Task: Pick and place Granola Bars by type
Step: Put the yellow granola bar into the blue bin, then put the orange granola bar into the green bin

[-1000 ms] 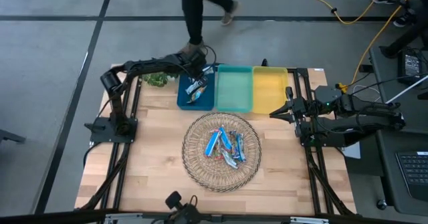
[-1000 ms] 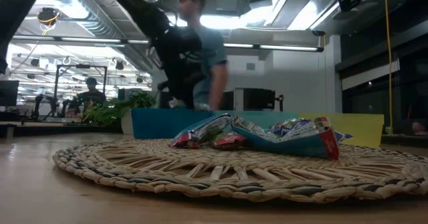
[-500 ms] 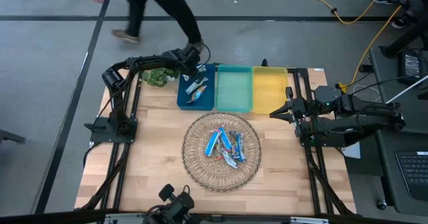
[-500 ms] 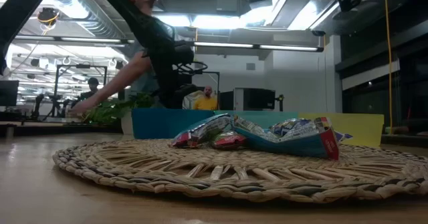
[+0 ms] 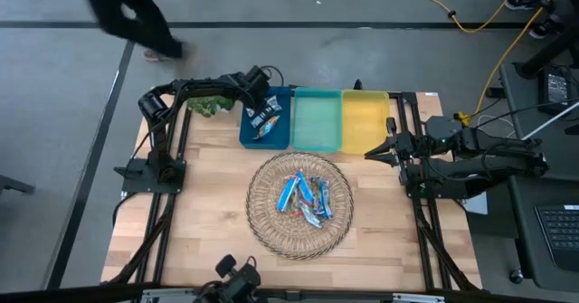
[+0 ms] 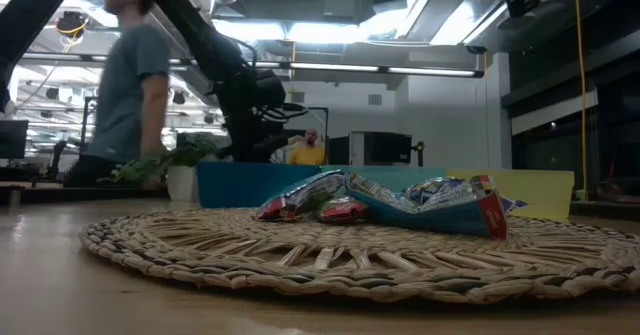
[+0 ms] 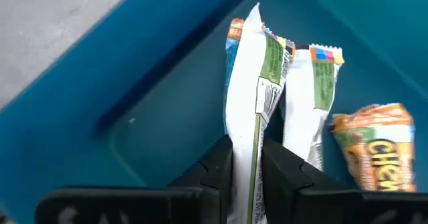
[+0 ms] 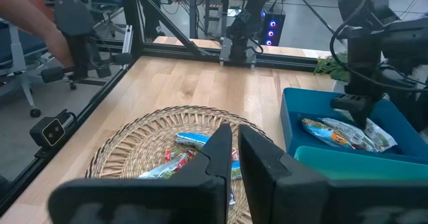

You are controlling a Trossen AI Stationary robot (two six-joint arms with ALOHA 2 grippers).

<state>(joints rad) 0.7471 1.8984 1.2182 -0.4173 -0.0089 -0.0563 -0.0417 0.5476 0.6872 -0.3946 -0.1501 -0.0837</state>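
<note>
- Bars (image 5: 304,198) heaped at the middle of the woven mat (image 5: 262,222), nearest the camera side of the table; mostly blue wrappers, a red one low in the heap in the low view (image 6: 345,211).
- Handling, as a judgement: light, crinkly foil, slick and soft; wrappers will likely slide and flex. Best taken across the narrow middle, or by a crimped end where one sticks up.
- Heap is overlapped, so lifting one may drag a neighbour; the mat's rim is low, open approach from above.
- Right gripper (image 5: 373,154) waits just beside the yellow bin (image 5: 365,122), jaws closed on nothing, well apart from the mat.
- Beyond the mat, three bins in a row: blue bin (image 5: 248,133), teal bin (image 5: 317,120), yellow.
- Left gripper (image 5: 256,105) hangs over the blue bin, fingers (image 7: 215,167) pinching a white-wrapped bar (image 7: 257,97) by its end; two more bars lie on the bin floor just beside it.
- Bin walls stand close around the gripper; little side room, clear way out upward.
- Plant (image 5: 207,107) just beside the blue bin; a person (image 5: 127,9) walks past the far edge.
</note>
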